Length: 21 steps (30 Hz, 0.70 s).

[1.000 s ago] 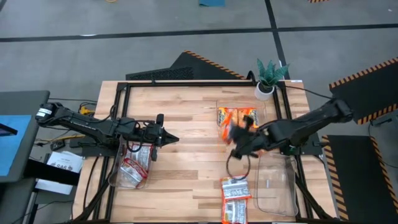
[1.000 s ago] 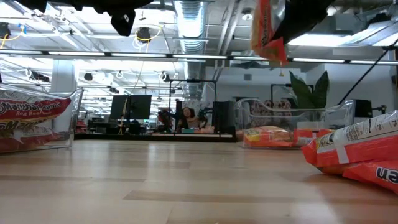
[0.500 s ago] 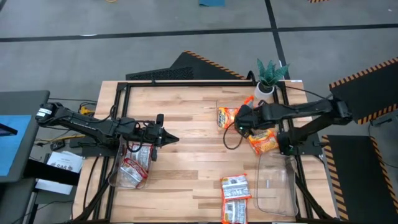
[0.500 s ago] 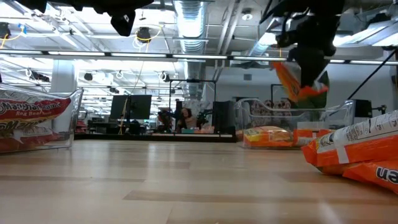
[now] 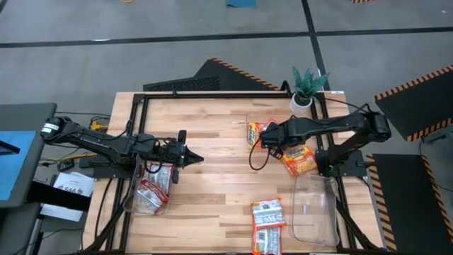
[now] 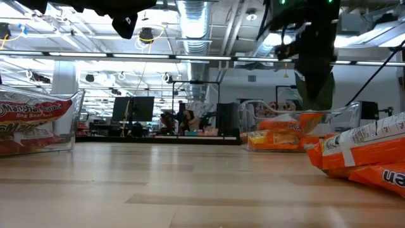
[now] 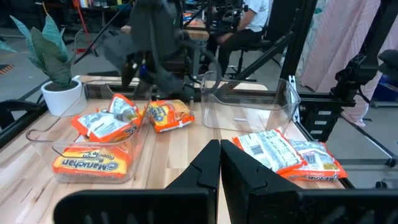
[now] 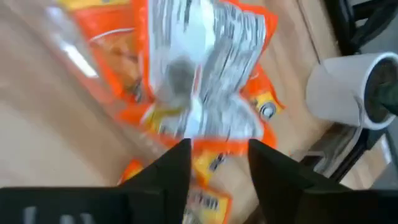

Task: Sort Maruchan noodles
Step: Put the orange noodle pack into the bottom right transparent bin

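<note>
We are reaching with the right pincer (image 5: 267, 137) over the clear bin (image 5: 249, 120) that sits just beside the potted plant (image 5: 306, 86); its fingers (image 8: 163, 177) are standing apart, and the orange packet (image 8: 199, 74) is lying directly beneath them among the other orange packets in that bin, so we judge it released rather than gripped; its long axis is running roughly away from the pincer toward the plant's white pot (image 8: 345, 87). Another orange packet (image 5: 299, 160) is lying just outside the bin, nearer the right arm than the left. The left pincer (image 7: 219, 171) is waiting clenched and empty, well apart from the plant, over bare wood just beside the far-side bin (image 5: 136, 185) of white and red packets (image 5: 152, 193). Two more packets (image 5: 268, 225) are lying on the bench (image 5: 212, 170). We are reading "Maruchan" on an orange packet (image 7: 87, 167) in the plant-side bin; other print is illegible.
</note>
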{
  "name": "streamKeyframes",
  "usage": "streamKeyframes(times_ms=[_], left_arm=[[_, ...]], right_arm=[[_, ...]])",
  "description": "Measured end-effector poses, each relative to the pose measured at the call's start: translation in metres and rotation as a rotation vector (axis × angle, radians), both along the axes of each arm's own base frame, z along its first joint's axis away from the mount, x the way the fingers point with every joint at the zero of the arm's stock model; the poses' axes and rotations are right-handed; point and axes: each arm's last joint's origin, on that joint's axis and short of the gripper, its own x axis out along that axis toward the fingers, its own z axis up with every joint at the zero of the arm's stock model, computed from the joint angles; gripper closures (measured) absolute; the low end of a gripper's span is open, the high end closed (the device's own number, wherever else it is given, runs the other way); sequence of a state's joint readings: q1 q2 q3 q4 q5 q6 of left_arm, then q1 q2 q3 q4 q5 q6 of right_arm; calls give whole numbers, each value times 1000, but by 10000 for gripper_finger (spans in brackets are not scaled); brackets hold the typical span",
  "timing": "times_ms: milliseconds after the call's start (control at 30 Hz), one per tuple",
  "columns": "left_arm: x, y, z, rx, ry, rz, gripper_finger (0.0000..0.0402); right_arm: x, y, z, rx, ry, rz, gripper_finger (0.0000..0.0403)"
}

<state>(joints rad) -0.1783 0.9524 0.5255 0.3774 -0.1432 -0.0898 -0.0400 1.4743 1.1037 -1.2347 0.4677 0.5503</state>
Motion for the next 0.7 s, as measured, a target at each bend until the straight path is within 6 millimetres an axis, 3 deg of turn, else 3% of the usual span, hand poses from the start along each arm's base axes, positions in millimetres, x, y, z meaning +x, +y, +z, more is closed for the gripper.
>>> streamKeyframes(times_ms=[200, 300, 400, 533, 700], left_arm=[[0, 0, 0, 1, 5, 0, 401], [0, 0, -1, 2, 9, 0, 401], [0, 0, -2, 3, 19, 0, 401], [0, 0, -2, 4, 24, 0, 401], [0, 0, -2, 3, 25, 0, 401]], right_arm=[[-13, 24, 29, 275, -112, 82, 160], [-20, 43, 40, 397, -190, 162, 154], [-27, 62, 47, 405, -238, 207, 154], [-35, 81, 42, 402, -216, 207, 154], [-51, 88, 8, 382, -109, 72, 154]])
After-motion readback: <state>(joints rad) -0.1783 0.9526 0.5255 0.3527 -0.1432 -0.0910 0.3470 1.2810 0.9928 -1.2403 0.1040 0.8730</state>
